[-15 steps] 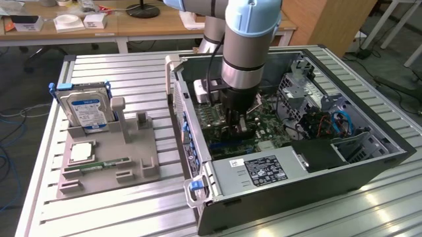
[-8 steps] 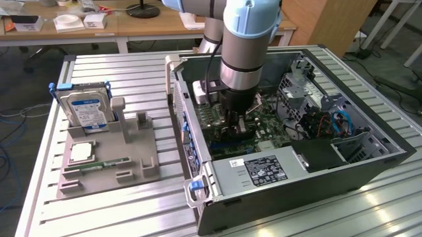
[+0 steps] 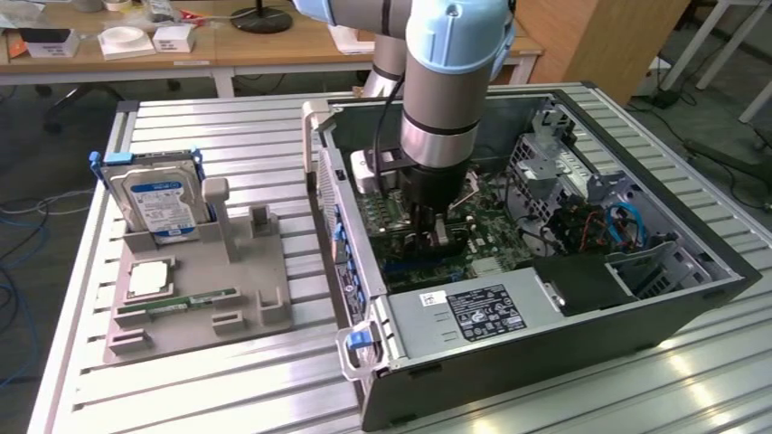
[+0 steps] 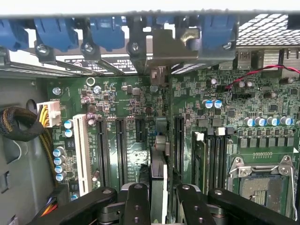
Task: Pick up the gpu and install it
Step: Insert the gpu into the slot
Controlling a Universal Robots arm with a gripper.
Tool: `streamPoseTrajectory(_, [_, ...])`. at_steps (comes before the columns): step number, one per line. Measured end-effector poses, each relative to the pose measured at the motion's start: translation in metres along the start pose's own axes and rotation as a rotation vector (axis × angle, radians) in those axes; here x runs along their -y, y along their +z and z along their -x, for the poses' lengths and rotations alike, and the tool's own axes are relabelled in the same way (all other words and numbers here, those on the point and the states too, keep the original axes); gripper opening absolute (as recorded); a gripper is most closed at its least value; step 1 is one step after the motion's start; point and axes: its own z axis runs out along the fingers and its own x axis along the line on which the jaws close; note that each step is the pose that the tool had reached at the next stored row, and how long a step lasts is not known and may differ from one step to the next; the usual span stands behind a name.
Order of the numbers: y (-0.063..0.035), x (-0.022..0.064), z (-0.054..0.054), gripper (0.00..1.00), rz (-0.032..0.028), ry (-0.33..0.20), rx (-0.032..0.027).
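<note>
Wrist view: the gpu (image 4: 159, 180) stands on edge, clamped between the fingers of my gripper (image 4: 159, 201), just under me above the motherboard (image 4: 262, 108). Its long axis runs straight ahead from my fingers to its silver bracket (image 4: 165, 47) at the case (image 3: 579, 353) rear, parallel to the black slots (image 4: 120, 150) alongside. I cannot tell whether it is seated.

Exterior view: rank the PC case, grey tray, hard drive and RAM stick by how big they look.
1. PC case
2. Tray
3. Hard drive
4. RAM stick
</note>
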Motion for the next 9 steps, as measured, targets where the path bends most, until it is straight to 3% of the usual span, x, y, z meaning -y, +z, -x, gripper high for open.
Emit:
streamPoseTrajectory(2, [-0.0002,0.0,0.0,0.27,-0.0016,0.0,-0.001])
streamPoseTrajectory(4, [-0.0023,-0.0001,0.0,0.27,-0.0036,0.0,0.0023])
streamPoseTrajectory(9, [-0.0129,-0.0003,0.0,0.27,-0.0033,0.0,0.0025])
